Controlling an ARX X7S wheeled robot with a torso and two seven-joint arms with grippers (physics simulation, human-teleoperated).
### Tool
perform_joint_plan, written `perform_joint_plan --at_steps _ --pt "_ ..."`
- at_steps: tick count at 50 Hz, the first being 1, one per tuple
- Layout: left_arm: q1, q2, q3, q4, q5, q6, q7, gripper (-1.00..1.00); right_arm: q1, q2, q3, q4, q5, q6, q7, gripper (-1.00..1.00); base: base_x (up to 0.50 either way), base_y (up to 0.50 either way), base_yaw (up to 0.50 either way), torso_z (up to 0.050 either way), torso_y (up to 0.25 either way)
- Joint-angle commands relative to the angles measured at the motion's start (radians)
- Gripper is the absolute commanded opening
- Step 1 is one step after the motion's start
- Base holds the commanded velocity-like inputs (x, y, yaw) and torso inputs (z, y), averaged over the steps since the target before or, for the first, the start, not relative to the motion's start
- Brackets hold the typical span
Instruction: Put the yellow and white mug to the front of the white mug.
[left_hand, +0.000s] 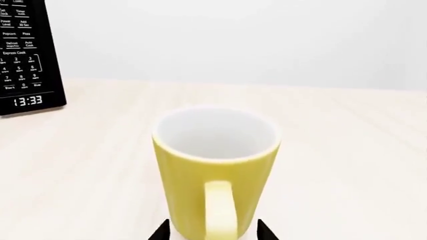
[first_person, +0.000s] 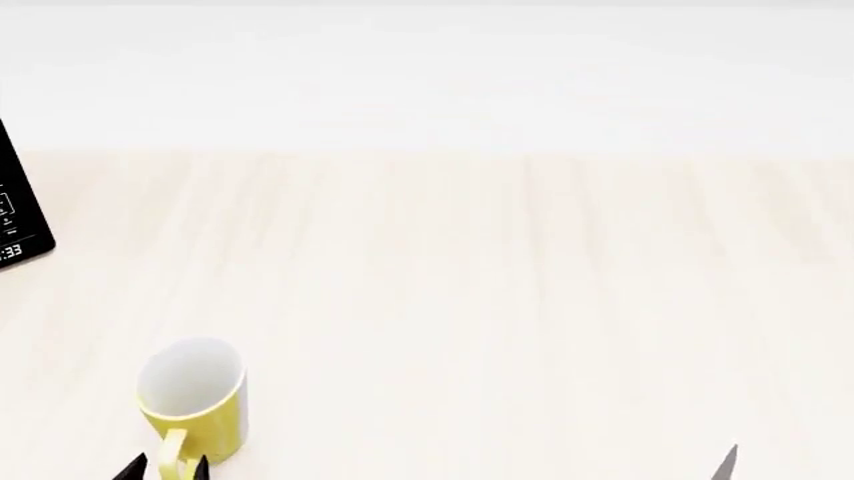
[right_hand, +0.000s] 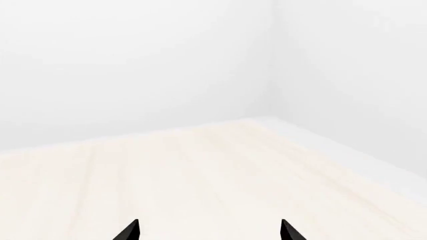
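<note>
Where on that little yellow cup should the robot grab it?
Probably the yellow loop handle of the small yellow and white mug, coming from the robot's side. The mug stands upright with its handle pointing at the left gripper, whose open fingertips already sit either side of it.

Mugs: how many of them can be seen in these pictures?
1. The yellow and white mug stands upright on the table, with the left end effector at its handle. The white mug is not visible; it may be outside all views.
</note>
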Motion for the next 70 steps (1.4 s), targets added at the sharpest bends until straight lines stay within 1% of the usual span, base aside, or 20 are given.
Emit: perform_joint_plan --at_steps 1,31,32,34,39,40,42,43,45,46,51,53,54,56,57,60,62,63,65,70 --pt "0.006 -0.007 0.008 0.012 -0.003 0.010 -0.005 -1.00 0.002 0.005 -0.006 0.003 0.001 0.001 0.005 1.00 0.00 0.00 0.00 0.000 0.000" --pt "0.018 -0.025 0.021 0.027 -0.055 0.019 0.019 -1.00 0.002 0.016 -0.018 0.003 0.006 0.004 0.022 1.00 0.00 0.00 0.00 0.000 0.000" --pt "0.014 -0.033 0.028 0.043 -0.093 0.012 0.066 -1.00 0.002 0.017 -0.019 0.003 0.005 0.003 0.022 1.00 0.00 0.00 0.00 0.000 0.000" --pt "0.013 -0.048 0.038 0.076 -0.099 0.004 0.084 -1.00 0.001 0.018 -0.018 0.004 0.007 0.002 0.022 1.00 0.00 0.00 0.00 0.000 0.000" --pt "0.031 -0.085 0.038 0.195 -0.104 -0.005 0.085 -1.00 -0.002 0.020 -0.018 0.000 0.009 0.000 0.026 1.00 0.00 0.00 0.00 0.000 0.000" --pt "0.037 -0.105 0.038 0.238 -0.171 -0.010 0.146 -1.00 -0.002 0.020 -0.020 0.000 0.008 0.000 0.026 1.00 0.00 0.00 0.00 0.000 0.000" --pt "0.041 -0.131 0.039 0.285 -0.212 0.005 0.200 -1.00 0.000 0.020 -0.022 0.004 0.007 0.000 0.026 1.00 0.00 0.00 0.00 0.000 0.000" --pt "0.041 -0.146 0.032 0.312 -0.279 -0.012 0.238 -1.00 0.001 0.021 -0.023 0.004 0.007 0.000 0.026 1.00 0.00 0.00 0.00 0.000 0.000" --pt "0.026 -0.158 0.032 0.318 -0.268 -0.023 0.232 -1.00 0.000 0.021 -0.024 0.003 0.008 0.000 0.027 1.00 0.00 0.00 0.00 0.000 0.000" --pt "-0.007 -0.171 0.024 0.311 -0.312 -0.056 0.251 -1.00 -0.001 0.022 -0.025 0.002 0.007 -0.001 0.028 1.00 0.00 0.00 0.00 0.000 0.000" --pt "-0.106 -0.185 0.024 0.242 -0.289 -0.077 0.264 -1.00 -0.001 0.023 -0.024 0.004 0.010 -0.001 0.031 1.00 0.00 0.00 0.00 0.000 0.000" --pt "-0.163 -0.209 0.043 0.232 -0.353 -0.129 0.348 -1.00 0.002 0.023 -0.028 0.009 0.007 -0.002 0.031 1.00 0.00 0.00 0.00 0.000 0.000" --pt "-0.218 -0.221 0.057 0.199 -0.407 -0.167 0.429 -1.00 0.002 0.023 -0.031 0.009 0.005 -0.002 0.032 1.00 0.00 0.00 0.00 0.000 0.000" --pt "-0.271 -0.226 0.089 0.150 -0.373 -0.151 0.488 -1.00 0.001 0.024 -0.031 0.008 0.005 -0.001 0.033 1.00 0.00 0.00 0.00 0.000 0.000" --pt "-0.341 -0.234 0.113 0.091 -0.411 -0.150 0.630 -1.00 0.000 0.025 -0.029 0.007 0.006 -0.002 0.034 1.00 0.00 0.00 0.00 0.000 0.000" --pt "-0.480 -0.237 0.127 -0.033 -0.485 -0.214 0.785 -1.00 0.001 0.026 -0.027 0.008 0.008 -0.001 0.037 1.00 0.00 0.00 0.00 0.000 0.000" --pt "-0.576 -0.224 0.137 -0.131 -0.473 -0.217 0.838 -1.00 0.002 0.027 -0.026 0.012 0.010 -0.001 0.038 1.00 0.00 0.00 0.00 0.000 0.000" --pt "-0.577 -0.224 0.137 -0.134 -0.473 -0.216 0.839 -1.00 0.002 0.027 -0.026 0.012 0.010 -0.001 0.038 1.00 0.00 0.00 0.00 0.000 0.000" --pt "-0.651 -0.220 0.207 -0.211 -0.383 -0.215 0.875 -1.00 0.013 0.026 -0.036 0.031 0.007 -0.002 0.035 1.00 0.00 0.00 0.00 0.000 0.000" --pt "-0.716 -0.218 0.298 -0.231 -0.298 -0.216 0.938 -1.00 0.008 0.030 -0.034 0.020 0.012 0.001 0.037 1.00 0.00 0.00 0.00 0.000 0.002"
